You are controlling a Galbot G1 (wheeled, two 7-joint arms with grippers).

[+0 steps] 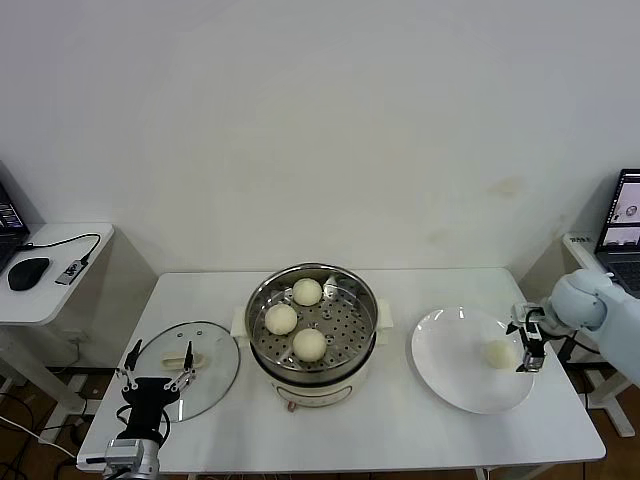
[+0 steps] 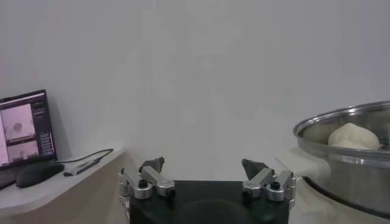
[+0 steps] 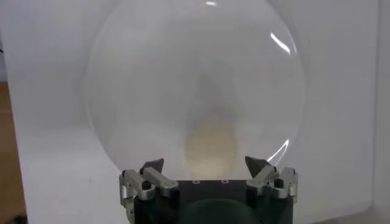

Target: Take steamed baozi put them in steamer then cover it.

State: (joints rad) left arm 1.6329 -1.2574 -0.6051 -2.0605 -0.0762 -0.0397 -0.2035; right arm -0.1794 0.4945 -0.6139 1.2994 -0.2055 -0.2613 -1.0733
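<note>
The steamer (image 1: 360, 290) stands mid-table with three baozi on its perforated tray: one at the back (image 1: 307, 291), one at the left (image 1: 281, 318), one at the front (image 1: 309, 343). A fourth baozi (image 1: 498, 353) lies on the white plate (image 1: 450, 370). My right gripper (image 1: 527, 345) is open just to the right of that baozi, higher than the plate; in the right wrist view the baozi (image 3: 209, 148) lies just beyond my open fingertips (image 3: 152, 165). The glass cover (image 1: 215, 365) lies flat left of the steamer. My left gripper (image 1: 158, 362) is open at the table's front-left edge, by the cover.
A side desk (image 1: 50, 300) at the left holds a mouse (image 1: 28, 271) and a cable. A laptop (image 1: 620, 215) stands at the right edge. The steamer's rim (image 2: 341, 119) shows in the left wrist view, with one baozi (image 2: 353, 136) inside.
</note>
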